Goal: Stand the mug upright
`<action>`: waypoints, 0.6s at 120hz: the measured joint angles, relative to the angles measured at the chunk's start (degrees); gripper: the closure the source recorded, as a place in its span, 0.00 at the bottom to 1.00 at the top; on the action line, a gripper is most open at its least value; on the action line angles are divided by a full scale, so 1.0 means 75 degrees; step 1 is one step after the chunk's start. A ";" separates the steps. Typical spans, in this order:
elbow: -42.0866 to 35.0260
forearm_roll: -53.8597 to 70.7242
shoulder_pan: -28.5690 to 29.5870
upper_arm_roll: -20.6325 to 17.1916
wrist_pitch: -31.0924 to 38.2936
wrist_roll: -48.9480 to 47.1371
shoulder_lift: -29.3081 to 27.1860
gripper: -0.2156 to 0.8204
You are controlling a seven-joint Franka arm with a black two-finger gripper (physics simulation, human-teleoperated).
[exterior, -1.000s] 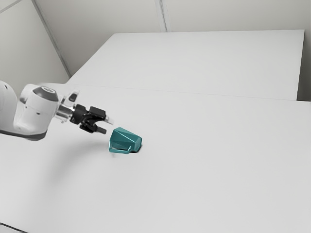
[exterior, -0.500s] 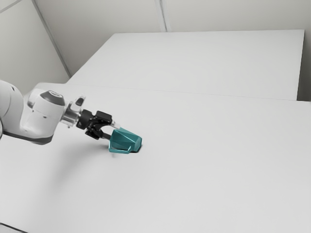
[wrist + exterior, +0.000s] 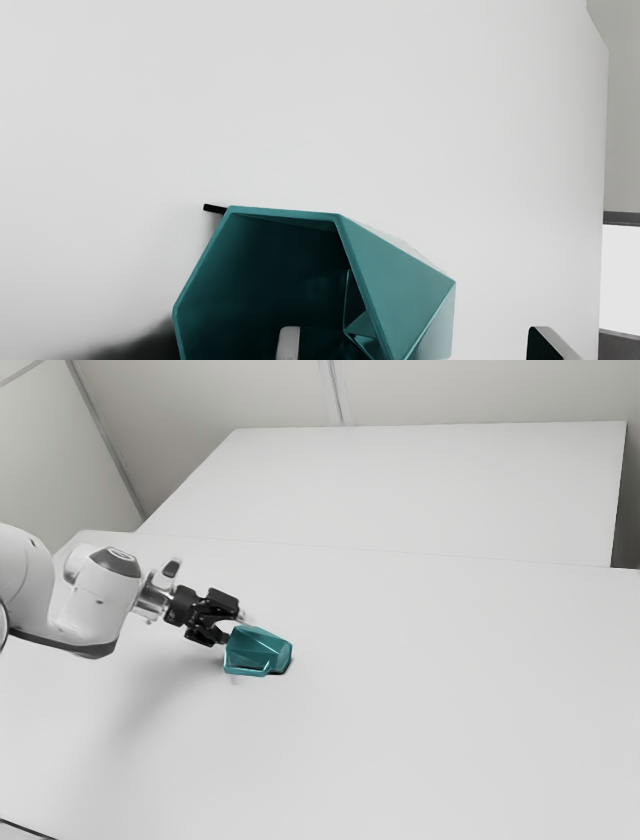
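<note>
Mug lies tipped, cropped in wrist view; end effector wide open, one finger apparently inside, gripping nothing.

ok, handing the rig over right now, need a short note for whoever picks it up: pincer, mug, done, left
Pincer: open, at the mouth of the mug. One finger lines up with the opening, the other is out past the mug's side. Can't tell if either touches.
Mug: on its side on the table, mouth toward the pincer, handle toward the exterior view's bottom edge.
Done: pincer is at the mug; no grip, mug not upright.
Left: probably close on the mug's wall, tip it upright, let go, back off.
</note>
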 joint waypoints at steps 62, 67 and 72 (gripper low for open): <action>0.0011 -0.0055 0.0001 -0.0054 0.0125 -0.0094 0.0010 0.74; 0.0015 -0.0059 0.0000 -0.0054 0.0128 -0.0099 0.0004 0.77; 0.0024 -0.0060 0.0000 -0.0055 0.0130 -0.0104 -0.0003 0.79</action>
